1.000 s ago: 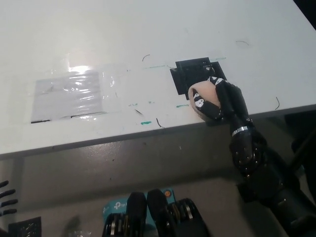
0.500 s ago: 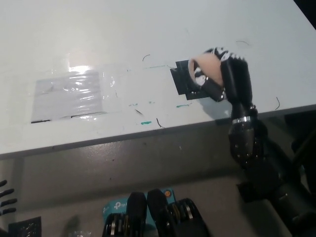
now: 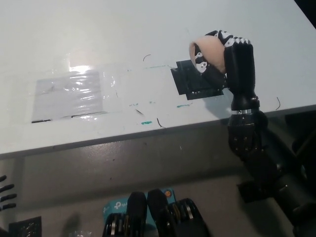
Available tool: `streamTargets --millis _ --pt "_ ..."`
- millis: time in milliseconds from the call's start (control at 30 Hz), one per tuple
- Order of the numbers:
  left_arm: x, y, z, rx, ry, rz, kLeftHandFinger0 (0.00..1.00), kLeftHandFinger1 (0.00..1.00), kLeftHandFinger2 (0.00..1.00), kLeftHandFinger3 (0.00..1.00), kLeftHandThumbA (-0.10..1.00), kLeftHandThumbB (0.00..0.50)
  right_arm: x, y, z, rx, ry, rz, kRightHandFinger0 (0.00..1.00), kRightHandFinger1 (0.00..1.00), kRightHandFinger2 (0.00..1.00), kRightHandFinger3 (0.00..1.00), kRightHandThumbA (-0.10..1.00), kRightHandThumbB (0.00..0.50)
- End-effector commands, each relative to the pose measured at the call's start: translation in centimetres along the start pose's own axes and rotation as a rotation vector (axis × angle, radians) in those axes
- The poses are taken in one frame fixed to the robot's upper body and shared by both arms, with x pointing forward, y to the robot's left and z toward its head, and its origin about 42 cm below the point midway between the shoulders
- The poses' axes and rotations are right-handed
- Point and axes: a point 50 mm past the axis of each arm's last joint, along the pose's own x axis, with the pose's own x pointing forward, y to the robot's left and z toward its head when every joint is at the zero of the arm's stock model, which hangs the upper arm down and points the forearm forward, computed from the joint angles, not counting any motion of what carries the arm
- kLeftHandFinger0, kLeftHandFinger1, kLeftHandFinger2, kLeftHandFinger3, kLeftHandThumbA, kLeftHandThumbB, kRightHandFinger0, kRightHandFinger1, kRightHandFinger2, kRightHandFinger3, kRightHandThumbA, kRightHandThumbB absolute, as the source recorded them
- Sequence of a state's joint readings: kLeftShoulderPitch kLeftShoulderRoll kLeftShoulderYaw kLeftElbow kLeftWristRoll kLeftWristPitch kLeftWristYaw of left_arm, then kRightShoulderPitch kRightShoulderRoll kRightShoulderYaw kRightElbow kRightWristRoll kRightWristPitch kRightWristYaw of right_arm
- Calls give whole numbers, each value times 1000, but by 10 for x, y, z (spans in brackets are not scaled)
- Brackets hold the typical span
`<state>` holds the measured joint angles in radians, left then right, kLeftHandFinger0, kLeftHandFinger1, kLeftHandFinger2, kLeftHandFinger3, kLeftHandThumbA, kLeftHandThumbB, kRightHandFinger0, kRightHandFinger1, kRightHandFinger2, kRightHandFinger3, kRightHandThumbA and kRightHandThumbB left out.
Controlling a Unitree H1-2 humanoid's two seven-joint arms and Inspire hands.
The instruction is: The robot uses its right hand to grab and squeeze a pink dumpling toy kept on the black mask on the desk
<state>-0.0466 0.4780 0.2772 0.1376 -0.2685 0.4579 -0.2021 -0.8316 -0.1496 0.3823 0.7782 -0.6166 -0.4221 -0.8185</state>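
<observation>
Right hand [image 3: 224, 57] wrapped tight round pink dumpling toy [image 3: 210, 49] — held clear above black mask [image 3: 195, 81], likely for squeezing — left hand's fingers just seen at far left edge

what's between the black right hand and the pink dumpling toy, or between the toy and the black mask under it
Nothing visible. The black right hand is shut on the soft pink dumpling toy, raised above the flat black mask on the white desk. No object lies on the mask below the toy.

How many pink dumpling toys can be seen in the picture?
1. The pink dumpling toy is held in the black right hand, raised above the black mask. No others visible.
</observation>
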Motion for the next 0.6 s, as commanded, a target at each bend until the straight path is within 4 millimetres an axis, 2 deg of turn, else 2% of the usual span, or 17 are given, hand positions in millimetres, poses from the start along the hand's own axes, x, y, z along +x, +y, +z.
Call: streamTargets --millis 0,33,67,100,133,167,200,267,300,333,367,400,433,467,500,533,567 --pt "-1 12 22 28 -43 7 733 765 835 908 1000 93 30 -7 11 39 -71 -45 0 15 404 115 -100 203" --pt "-1 12 22 27 -45 1 720 758 836 901 1000 97 29 -5 9 38 -60 -25 0 17 422 124 -100 200" --pt "-1 12 23 29 -49 -1 699 745 832 894 1000 101 27 -2 6 39 -43 7 170 3 385 132 -100 194" --pt "-1 12 23 30 -48 -2 695 740 830 898 1000 107 26 -1 3 37 -31 33 181 0 377 147 -100 185" --pt "-1 12 23 32 -47 -5 712 750 841 915 1000 103 22 3 -4 13 13 112 32 18 437 207 -100 181" --pt "0 12 22 32 -47 -8 719 754 845 921 1000 102 20 6 -9 -12 50 169 1 34 480 236 -100 171" --pt "0 11 22 30 -45 -3 718 754 849 921 1000 96 14 9 -19 -41 83 227 0 60 518 269 -100 184" --pt "0 11 22 24 -45 -1 721 756 853 922 1000 90 12 11 -24 -54 108 257 10 64 525 286 -100 190" --pt "0 11 22 19 -43 2 727 760 855 918 1000 94 10 12 -27 -58 125 273 0 102 581 323 -100 126" --pt "-1 10 22 22 -44 2 728 761 856 918 1000 94 9 13 -31 -80 151 286 0 124 624 400 -100 73" --pt "-2 9 22 27 -45 1 731 765 861 921 1000 89 6 15 -36 -123 194 312 0 130 622 469 -100 31" --pt "-2 10 22 35 -41 -1 729 765 866 934 1000 88 5 15 -39 -147 219 334 0 140 597 482 -100 1" --pt "-2 10 22 46 -38 -2 727 765 867 938 1000 88 5 16 -39 -157 238 343 0 130 552 426 -100 0" --pt "-2 10 21 33 -40 3 726 762 864 934 1000 90 5 17 -41 -143 267 353 0 126 530 467 -100 0" --pt "-4 10 21 27 -42 -3 739 775 879 949 1000 85 5 17 -43 -150 275 368 0 138 516 552 -100 0" --pt "-4 10 20 23 -41 -2 741 775 881 951 1000 84 4 18 -44 -157 282 370 0 98 447 652 -100 0" --pt "-3 10 20 26 -38 6 741 771 877 943 1000 92 5 19 -45 -164 316 390 2 141 467 811 -100 0"
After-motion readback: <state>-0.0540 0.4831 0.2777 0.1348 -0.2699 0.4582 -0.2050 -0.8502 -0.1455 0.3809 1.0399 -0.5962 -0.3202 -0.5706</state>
